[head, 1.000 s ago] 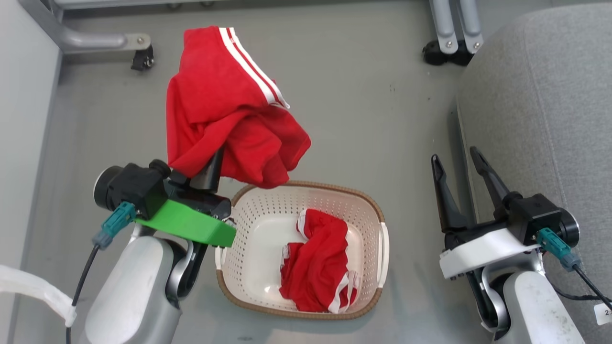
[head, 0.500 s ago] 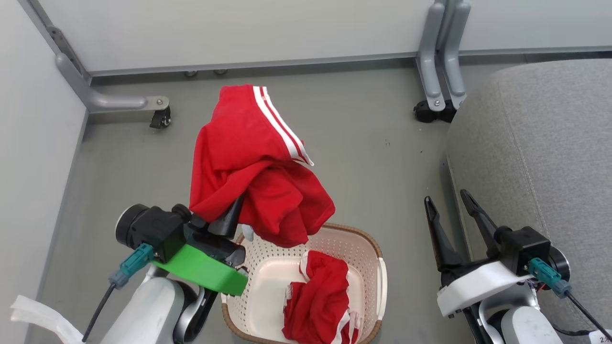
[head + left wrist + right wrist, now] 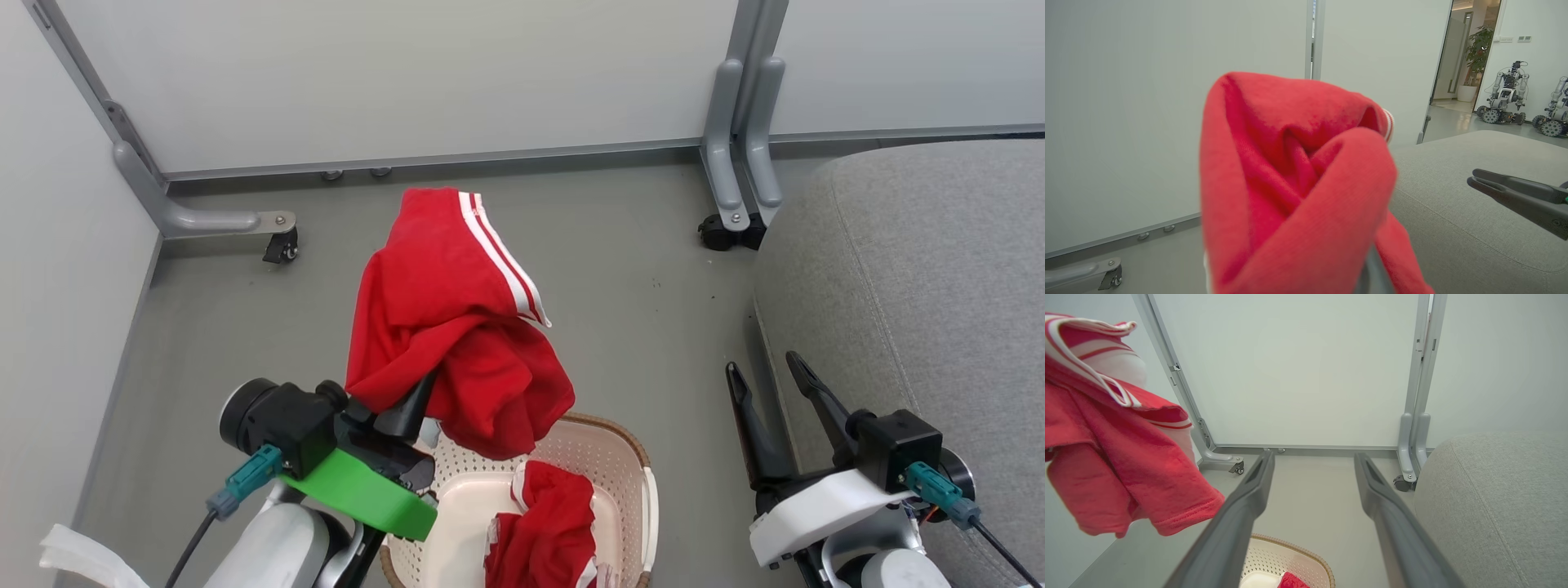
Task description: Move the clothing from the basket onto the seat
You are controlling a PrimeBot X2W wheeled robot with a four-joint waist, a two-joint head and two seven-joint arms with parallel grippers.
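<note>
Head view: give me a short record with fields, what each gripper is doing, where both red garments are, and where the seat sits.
left gripper: shut on the lifted garment
right gripper: open, empty, beside the seat
lifted garment: red with white stripes, bunched, hanging above the basket
second garment: red, crumpled inside the basket
basket: on the floor, between the two arms
seat: grey, on the robot's right; no clothing on the part in view
</note>
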